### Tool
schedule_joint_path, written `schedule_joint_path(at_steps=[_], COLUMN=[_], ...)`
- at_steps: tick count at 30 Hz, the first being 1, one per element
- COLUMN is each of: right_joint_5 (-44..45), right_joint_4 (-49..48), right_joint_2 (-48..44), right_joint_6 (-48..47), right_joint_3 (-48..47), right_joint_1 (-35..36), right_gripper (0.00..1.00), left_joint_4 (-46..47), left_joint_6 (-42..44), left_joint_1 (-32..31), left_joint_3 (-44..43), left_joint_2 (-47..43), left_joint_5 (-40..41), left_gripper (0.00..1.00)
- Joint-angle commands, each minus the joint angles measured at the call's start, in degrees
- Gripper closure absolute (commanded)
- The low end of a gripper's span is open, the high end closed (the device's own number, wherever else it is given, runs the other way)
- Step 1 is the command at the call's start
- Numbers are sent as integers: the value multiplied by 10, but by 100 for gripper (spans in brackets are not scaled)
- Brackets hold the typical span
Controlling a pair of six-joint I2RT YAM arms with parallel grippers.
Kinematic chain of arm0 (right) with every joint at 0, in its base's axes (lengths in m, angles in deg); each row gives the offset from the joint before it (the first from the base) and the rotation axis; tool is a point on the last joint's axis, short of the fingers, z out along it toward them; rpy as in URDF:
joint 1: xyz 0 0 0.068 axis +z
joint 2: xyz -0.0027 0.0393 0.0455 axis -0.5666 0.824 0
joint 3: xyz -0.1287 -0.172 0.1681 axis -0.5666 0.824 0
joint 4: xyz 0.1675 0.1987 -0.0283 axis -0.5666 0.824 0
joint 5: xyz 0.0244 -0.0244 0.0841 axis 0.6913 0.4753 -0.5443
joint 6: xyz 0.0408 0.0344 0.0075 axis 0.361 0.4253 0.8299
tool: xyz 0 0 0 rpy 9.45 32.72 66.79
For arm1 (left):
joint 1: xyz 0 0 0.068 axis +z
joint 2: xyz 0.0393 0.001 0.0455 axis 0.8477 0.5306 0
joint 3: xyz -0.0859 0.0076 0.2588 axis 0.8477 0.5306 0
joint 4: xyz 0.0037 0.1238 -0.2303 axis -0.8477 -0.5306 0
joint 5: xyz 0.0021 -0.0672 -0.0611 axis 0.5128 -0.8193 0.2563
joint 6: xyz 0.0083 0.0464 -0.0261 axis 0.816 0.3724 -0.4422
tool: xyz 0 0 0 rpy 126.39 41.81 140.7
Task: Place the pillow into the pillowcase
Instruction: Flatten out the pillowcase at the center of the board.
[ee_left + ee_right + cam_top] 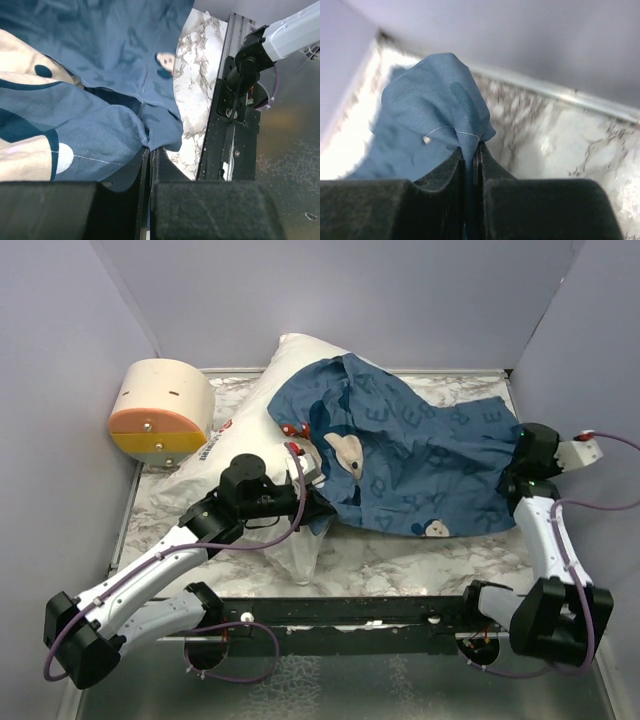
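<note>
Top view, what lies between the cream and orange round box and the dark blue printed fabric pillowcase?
The plump white fabric pillow, in the top view. The dark blue pillowcase drapes over its right part, away from the cream round box.

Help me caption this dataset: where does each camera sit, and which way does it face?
Top external: above and behind the bases, looking down on the table, pillow and pillowcase; left arm and right arm both show.
Left wrist: on the left arm, looking along its shut jaws pinching the pillowcase, toward the right arm's base and rail.
Right wrist: on the right arm, looking along its shut jaws pinching a pillowcase fold, toward the right wall.
Shared: all three see the pillowcase.
</note>
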Motion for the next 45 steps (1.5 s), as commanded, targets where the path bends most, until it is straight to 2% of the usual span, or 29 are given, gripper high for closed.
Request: schedule_joint_path(at_steps=[1,2,3,7,11,13,17,22,25,31,35,41,43,45], right_joint_5=[132,125,114,58,-24,-108,-333,-550,-619,-605,-572,-451,-417,-402], right_joint_4=[32,41,43,37,-16,-56,-148,-157,-161,-121,-88,-1,22,20], right_joint_2=[-49,-39,-30,-14,-80,-128,-161,-31,43,133,204,277,289,297], right_joint_6=[45,52,56,41,-46,-129,-206,-195,-192,-190,-149,-37,-6,13], right_joint_3=[-56,-63,-64,-48,-12,3,34,-8,-19,-33,-63,-114,-123,-121], right_joint_1=[-16,-16,-16,-16,-16,-16,-16,-16,-9,-2,-2,0,0,0], right_gripper=[90,88,79,39,20,13,11,14,16,19,19,19,23,32], left_joint_4=[58,62,63,62,66,66,55,39,48,27,-21,-23,-25,-35], left_joint_6=[-33,-38,-40,-41,-43,-42,-32,-22,-11,-9,-10,-20,-23,-22], left_joint_1=[-12,-18,-25,-66,-112,-134,-166,-195,-204,-214,-216,-217,-217,-216], left_joint_3=[-9,-9,-11,-11,-7,-11,-35,-57,-60,-102,-138,-119,-110,-108], left_joint_2=[40,52,64,103,134,154,195,242,279,389,428,378,361,349], left_joint_5=[-42,-45,-49,-45,-40,-39,-42,-33,-29,-24,17,58,62,65], left_gripper=[100,100,100,100,100,100,100,100,100,100,100,100,100,100])
